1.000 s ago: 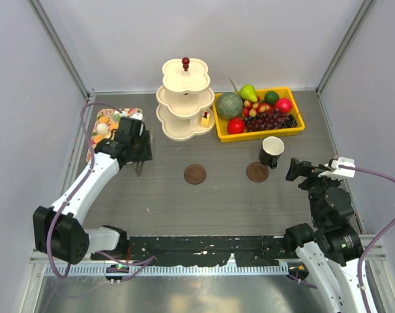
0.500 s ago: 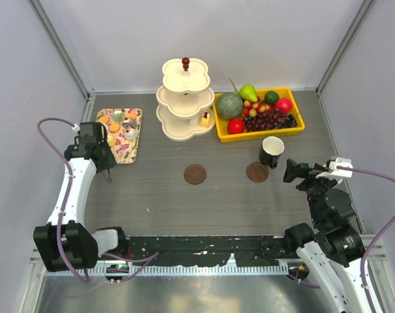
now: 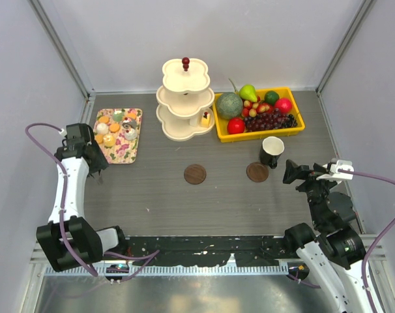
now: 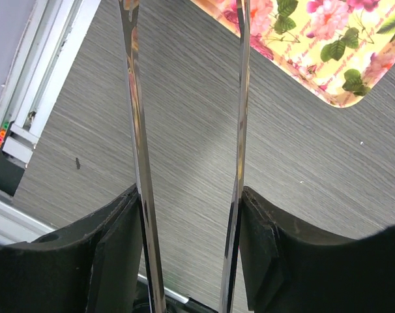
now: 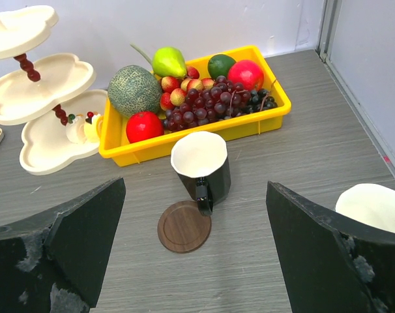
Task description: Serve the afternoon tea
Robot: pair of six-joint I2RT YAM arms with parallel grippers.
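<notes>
**Both grippers empty, most sweets on tray**

Left gripper (image 4: 188,59) is being held partly open over the bare grey wood-grain tabletop (image 3: 223,202), near a corner of the flowered tray (image 3: 126,155). Nothing is being gripped between its 2 thin blades. Right gripper (image 5: 194,261) is being held wide open and empty, facing the black mug (image 5: 201,166), which is standing just behind 1 of the 2 brown coasters (image 5: 183,229). Most sweets (image 3: 113,127) are lying on the flowered tray. A yellow cake wedge (image 3: 204,119) is sitting on the bottom tier of the 3-tier stand (image 3: 184,98). The cell is being enclosed by pale walls (image 3: 249,39) and metal corner posts (image 3: 60,45).
</notes>
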